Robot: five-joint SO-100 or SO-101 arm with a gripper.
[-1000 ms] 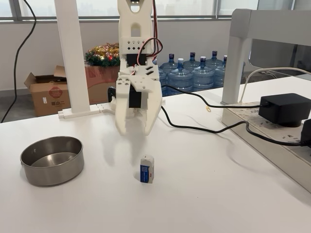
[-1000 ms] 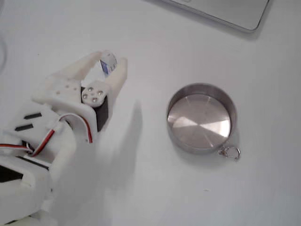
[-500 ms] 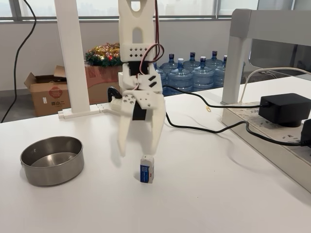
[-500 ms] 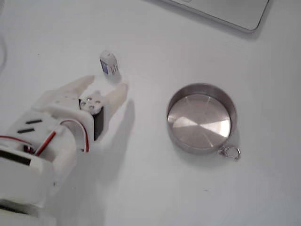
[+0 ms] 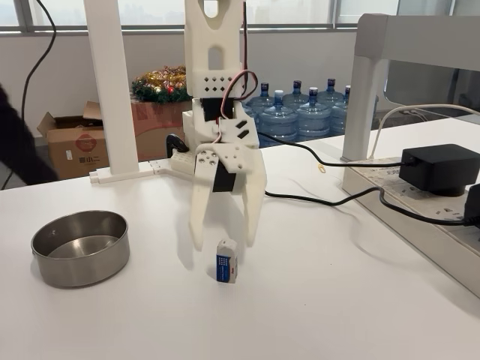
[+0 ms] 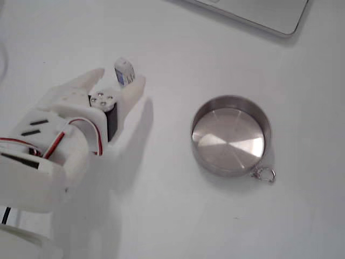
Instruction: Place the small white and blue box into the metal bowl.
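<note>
In a fixed view from table height, the round, shallow stainless-steel metal bowl (image 5: 80,247) is sitting at the left of the frame on the white table (image 5: 337,300), well apart from everything else. Moving right to the middle of the frame, the white plastic two-finger gripper (image 5: 224,242) is hanging fingers-down with its jaws spread apart and gripping nothing. The small white and blue box (image 5: 226,261) is standing upright on the table just below and between the fingertips, its blue panel facing the camera. At the right edge a black power adapter (image 5: 439,169) is resting on a white strip. In a fixed view from above, the gripper (image 6: 117,80) is lying at the upper left with the box (image 6: 124,72) at its tips, and the bowl (image 6: 230,135) is sitting at centre right.
</note>
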